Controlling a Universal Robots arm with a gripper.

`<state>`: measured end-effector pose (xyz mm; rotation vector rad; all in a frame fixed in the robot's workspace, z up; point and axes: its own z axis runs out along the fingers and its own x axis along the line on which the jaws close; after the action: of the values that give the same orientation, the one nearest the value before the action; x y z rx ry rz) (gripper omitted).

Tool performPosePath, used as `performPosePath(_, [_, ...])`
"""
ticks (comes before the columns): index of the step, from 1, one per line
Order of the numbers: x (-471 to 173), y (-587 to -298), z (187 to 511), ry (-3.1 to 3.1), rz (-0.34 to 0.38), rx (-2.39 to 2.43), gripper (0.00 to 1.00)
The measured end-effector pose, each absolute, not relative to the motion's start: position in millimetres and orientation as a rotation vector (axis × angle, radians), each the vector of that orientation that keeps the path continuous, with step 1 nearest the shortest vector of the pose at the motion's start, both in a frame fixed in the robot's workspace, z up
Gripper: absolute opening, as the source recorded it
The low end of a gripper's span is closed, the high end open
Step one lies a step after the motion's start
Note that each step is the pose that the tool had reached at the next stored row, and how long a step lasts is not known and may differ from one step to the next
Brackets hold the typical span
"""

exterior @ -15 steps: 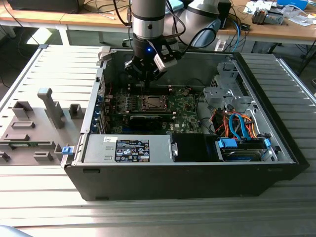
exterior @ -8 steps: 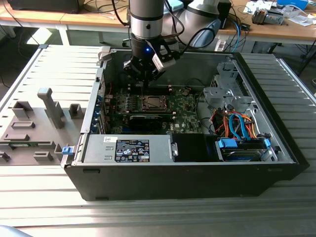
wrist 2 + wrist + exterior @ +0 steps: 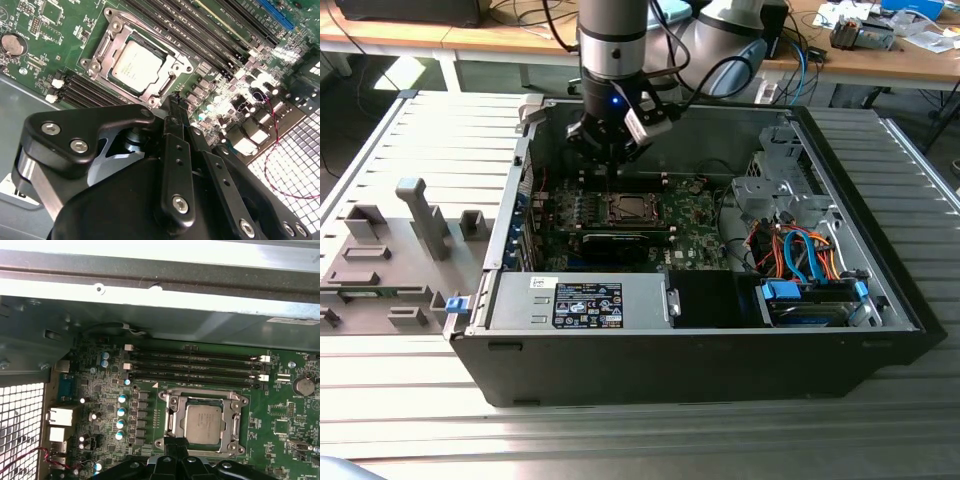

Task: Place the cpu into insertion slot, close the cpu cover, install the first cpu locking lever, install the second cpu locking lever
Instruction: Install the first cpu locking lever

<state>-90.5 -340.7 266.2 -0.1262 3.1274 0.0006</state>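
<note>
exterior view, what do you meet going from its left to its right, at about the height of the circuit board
grey fixture tray → cpu seated in the insertion slot under the cpu cover, with the gripper just above → silver drive cage → orange and blue cables

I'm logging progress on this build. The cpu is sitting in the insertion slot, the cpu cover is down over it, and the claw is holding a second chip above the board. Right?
Not quite: the claw holds nothing. The second wrist view shows its fingers together and bare beside the socket. The cpu does sit in the insertion slot with the cpu cover down over it.
</note>
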Motion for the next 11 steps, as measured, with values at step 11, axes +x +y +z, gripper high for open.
performPosePath(11, [-97.5,-340.7,266.2,3.127,0.001,-0.126,0.11])
